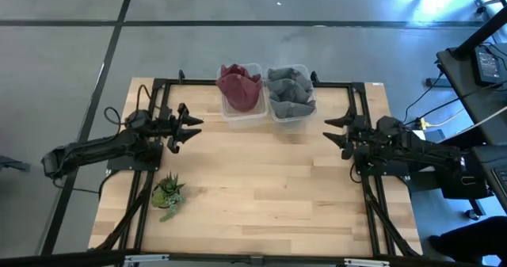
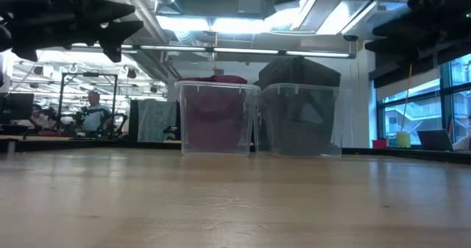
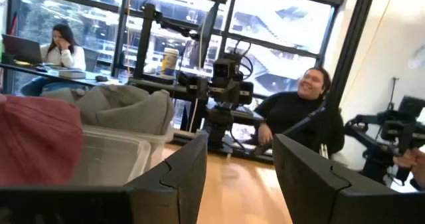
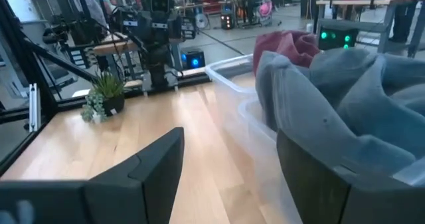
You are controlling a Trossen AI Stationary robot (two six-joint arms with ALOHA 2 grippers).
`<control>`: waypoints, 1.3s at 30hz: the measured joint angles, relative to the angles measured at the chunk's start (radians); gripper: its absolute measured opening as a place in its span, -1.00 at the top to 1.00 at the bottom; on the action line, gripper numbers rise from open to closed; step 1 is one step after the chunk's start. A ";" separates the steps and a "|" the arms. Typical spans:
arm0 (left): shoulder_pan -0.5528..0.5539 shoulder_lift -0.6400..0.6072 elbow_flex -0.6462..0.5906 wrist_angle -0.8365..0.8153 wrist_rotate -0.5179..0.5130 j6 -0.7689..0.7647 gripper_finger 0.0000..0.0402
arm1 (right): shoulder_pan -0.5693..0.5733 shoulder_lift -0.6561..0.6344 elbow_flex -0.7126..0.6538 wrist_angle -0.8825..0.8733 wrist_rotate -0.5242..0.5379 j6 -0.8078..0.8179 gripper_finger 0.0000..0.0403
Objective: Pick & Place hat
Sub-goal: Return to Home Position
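The sorting looks done: red caps [image 1: 240,85] fill the left bin [image 1: 244,118] and dark caps [image 1: 290,89] the right bin [image 1: 291,121] at the table's [image 1: 261,188] far edge, while the left gripper [image 1: 190,131] and right gripper [image 1: 331,131] hover near its side edges, partly open and empty.

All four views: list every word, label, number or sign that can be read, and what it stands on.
No legible text in any view.
On left bin, right bin, red caps, dark caps: no print shows.
Laptop, left wrist view: too blurred.
Screen at high view's right edge: too small.
On left gripper, right gripper, both open: no markings show.
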 joint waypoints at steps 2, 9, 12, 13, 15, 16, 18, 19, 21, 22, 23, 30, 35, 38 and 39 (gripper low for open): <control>-0.038 -0.031 -0.001 -0.048 -0.039 0.029 0.17 | 0.000 -0.020 0.000 -0.027 -0.001 0.001 -0.19; -0.088 -0.159 -0.001 -0.240 -0.055 0.047 0.17 | 0.000 -0.093 0.000 -0.081 -0.002 -0.018 -0.19; -0.091 -0.223 -0.001 -0.279 -0.058 0.055 0.17 | 0.000 -0.089 0.000 -0.097 -0.009 -0.024 -0.19; -0.091 -0.242 -0.001 -0.295 -0.059 0.060 0.17 | 0.000 -0.092 0.000 -0.107 -0.009 -0.018 -0.19; -0.091 -0.292 -0.002 -0.335 -0.070 0.062 0.17 | 0.000 -0.094 0.000 -0.120 -0.009 -0.007 -0.19; -0.091 -0.318 -0.001 -0.359 -0.079 0.063 0.16 | 0.000 -0.094 0.000 -0.119 -0.009 -0.006 -0.19; -0.091 -0.372 -0.001 -0.444 -0.100 0.066 0.16 | 0.000 -0.094 0.000 -0.125 -0.007 -0.004 -0.19; -0.092 -0.398 -0.002 -0.490 -0.121 0.066 0.16 | 0.000 -0.094 0.000 -0.132 -0.004 -0.003 -0.19; -0.093 -0.398 -0.002 -0.511 -0.152 0.071 0.17 | 0.000 -0.094 0.000 -0.127 -0.002 -0.003 -0.19; -0.094 -0.398 -0.003 -0.513 -0.173 0.077 0.17 | 0.000 -0.094 0.000 -0.125 -0.002 -0.003 -0.19; -0.097 -0.398 -0.003 -0.508 -0.197 0.081 0.17 | 0.000 -0.094 0.000 -0.125 0.000 -0.003 -0.19; -0.128 -0.398 -0.030 -0.528 -0.360 0.097 0.16 | 0.000 -0.094 -0.072 0.022 0.129 -0.016 -0.19; -0.148 -0.398 -0.030 -0.517 -0.364 0.098 0.17 | 0.000 -0.094 -0.205 0.272 0.097 -0.076 -0.19; -0.153 -0.399 -0.030 -0.516 -0.364 0.099 0.16 | 0.000 -0.093 -0.234 0.305 0.103 -0.083 -0.19; -0.153 -0.399 -0.030 -0.517 -0.365 0.100 0.16 | 0.000 -0.093 -0.234 0.305 0.110 -0.084 -0.19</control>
